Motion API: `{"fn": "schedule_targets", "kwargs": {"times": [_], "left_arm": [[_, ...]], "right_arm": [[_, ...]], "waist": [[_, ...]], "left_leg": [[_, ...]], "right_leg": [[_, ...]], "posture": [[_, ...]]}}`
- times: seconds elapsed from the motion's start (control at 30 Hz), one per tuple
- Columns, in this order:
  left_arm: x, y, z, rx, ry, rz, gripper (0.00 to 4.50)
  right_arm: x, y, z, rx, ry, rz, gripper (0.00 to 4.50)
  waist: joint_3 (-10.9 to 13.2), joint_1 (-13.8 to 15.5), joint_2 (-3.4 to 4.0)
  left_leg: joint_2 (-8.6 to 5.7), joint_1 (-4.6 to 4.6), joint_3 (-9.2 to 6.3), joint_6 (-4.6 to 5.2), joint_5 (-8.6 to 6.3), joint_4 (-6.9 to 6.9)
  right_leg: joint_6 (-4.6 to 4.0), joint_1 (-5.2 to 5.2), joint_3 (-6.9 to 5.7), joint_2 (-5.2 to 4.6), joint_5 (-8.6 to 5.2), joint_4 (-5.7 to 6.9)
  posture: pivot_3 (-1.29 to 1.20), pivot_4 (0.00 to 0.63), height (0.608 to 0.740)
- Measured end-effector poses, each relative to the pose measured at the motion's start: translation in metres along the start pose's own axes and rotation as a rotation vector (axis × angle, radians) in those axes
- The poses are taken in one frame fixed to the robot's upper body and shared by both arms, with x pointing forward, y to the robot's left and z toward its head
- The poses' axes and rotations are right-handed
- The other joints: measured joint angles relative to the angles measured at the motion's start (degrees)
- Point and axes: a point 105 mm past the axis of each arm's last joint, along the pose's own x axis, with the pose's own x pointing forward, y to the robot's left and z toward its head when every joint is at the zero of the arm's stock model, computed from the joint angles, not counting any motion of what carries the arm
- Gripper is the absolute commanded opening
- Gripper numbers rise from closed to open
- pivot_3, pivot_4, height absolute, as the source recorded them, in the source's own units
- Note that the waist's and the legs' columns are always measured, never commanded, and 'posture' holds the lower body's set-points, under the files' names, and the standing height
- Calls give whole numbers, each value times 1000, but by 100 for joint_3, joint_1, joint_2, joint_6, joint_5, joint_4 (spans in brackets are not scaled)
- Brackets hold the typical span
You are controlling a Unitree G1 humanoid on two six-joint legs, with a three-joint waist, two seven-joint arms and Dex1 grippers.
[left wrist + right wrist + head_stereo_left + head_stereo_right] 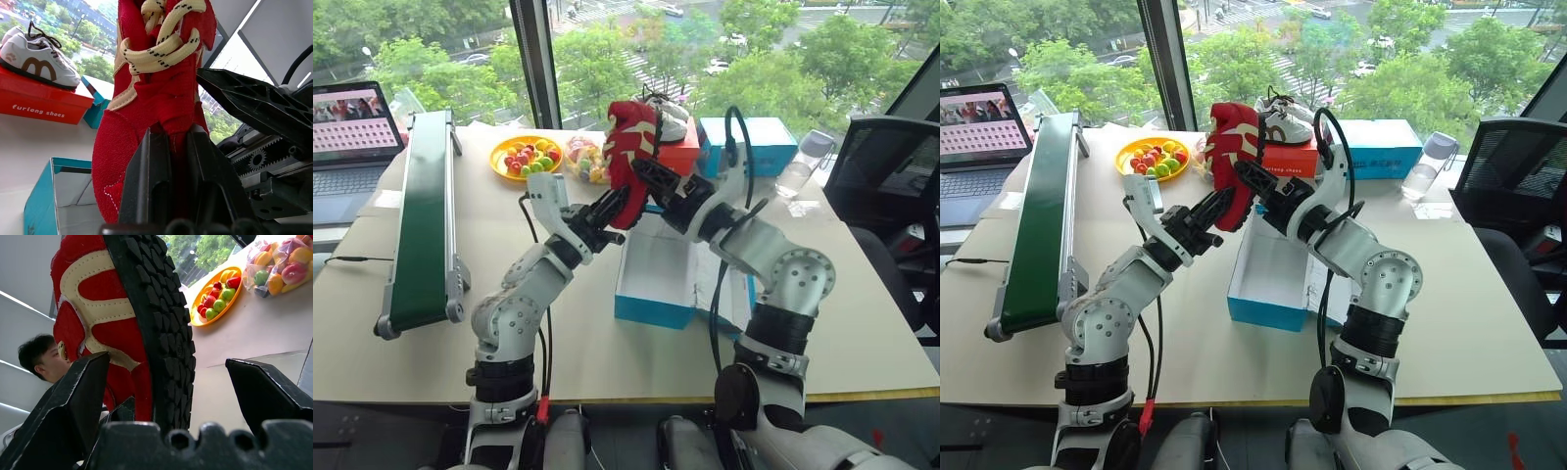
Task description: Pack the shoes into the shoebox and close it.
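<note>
We've got the left gripper (612, 208) pinched tight on the red shoe (631, 147), holding it upright in the air over the open shoebox (656, 279). Our right gripper (646, 176) is spread wide around the sole, not gripping yet; looks like a handover or re-grip so the shoe can go in flat. Further back sit a fruit plate (525, 155), the red box (674, 155) with white sneakers (668, 116), and another blue box (749, 145).
</note>
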Motion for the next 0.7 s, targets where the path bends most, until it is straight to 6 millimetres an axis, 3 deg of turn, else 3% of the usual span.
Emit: {"fn": "schedule_targets", "kwargs": {"times": [0.17, 0.2, 0.5, 0.57, 0.7], "left_arm": [[3, -6, -6, -7, 20, -27, 39], [4, -5, -7, -9, 23, -26, 0], [5, -4, -15, -10, 56, -24, 0], [5, -4, -15, -7, 58, -23, 0], [5, -3, -15, 22, 68, -18, 0]], "right_arm": [[1, 3, -2, -38, -3, -13, 4500], [0, 2, -2, -47, -7, -22, 3998], [0, -3, -4, -107, -11, -59, 1193], [1, -4, -5, -113, -11, -60, 772], [1, -4, -5, -111, -11, -60, 772]], "waist": [[0, 4, 1], [0, 4, 1], [1, 8, 1], [1, 7, 2], [1, 11, 2]], "left_leg": [[0, -2, 0, 0, 0, 0], [0, -2, 0, 0, 0, 0], [0, -3, -1, 0, 0, -1], [0, -3, -1, 0, 0, -1], [0, -4, -1, 0, 0, -1]], "right_leg": [[1, 0, 0, -1, -1, -4], [0, 0, 0, 0, -1, -3], [0, -2, 0, -1, -1, -5], [0, -2, 0, -1, -1, -6], [0, -2, 0, -1, -1, -7]], "posture": [[0, 150, 740], [0, 150, 740], [0, 150, 740], [0, 150, 740], [0, 150, 740]]}}
